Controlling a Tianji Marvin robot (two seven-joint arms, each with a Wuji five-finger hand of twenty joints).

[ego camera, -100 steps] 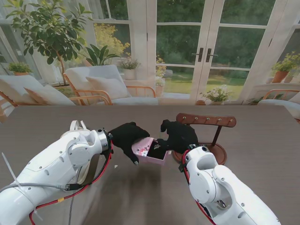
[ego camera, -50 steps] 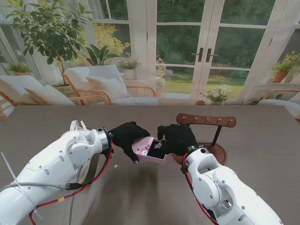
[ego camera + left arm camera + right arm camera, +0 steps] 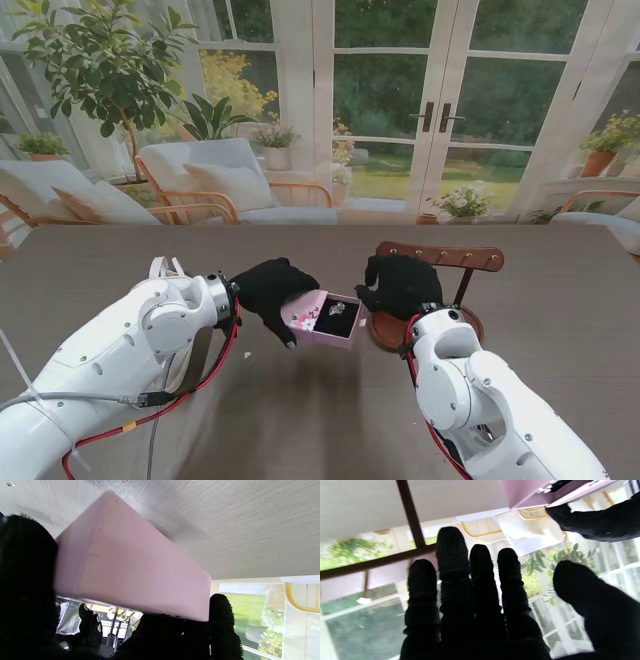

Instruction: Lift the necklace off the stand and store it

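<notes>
My left hand [image 3: 272, 292], in a black glove, holds an open pink jewellery box [image 3: 322, 320] lifted off the table. The pink box [image 3: 130, 577] fills the left wrist view, with fingers [image 3: 222, 627] around it. A silvery necklace [image 3: 336, 309] lies on the box's dark lining; a glint of the necklace [image 3: 545, 488] shows in the right wrist view at the box [image 3: 535, 492] edge. My right hand [image 3: 402, 284] hovers to the right of the box, over the wooden stand [image 3: 440, 258], fingers [image 3: 452, 562] spread and empty. The stand's pegs carry nothing that I can see.
The stand's round brown base [image 3: 385, 328] sits just right of the box, partly behind my right forearm [image 3: 470, 385]. A white looped cable or strap [image 3: 165, 268] lies by my left arm. The dark wood-grain table [image 3: 560, 330] stretches to both sides.
My right hand has drawn back to the right, away from the box and over the stand, with fingers spread. The necklace now lies uncovered in the box. The left hand has stayed put.
</notes>
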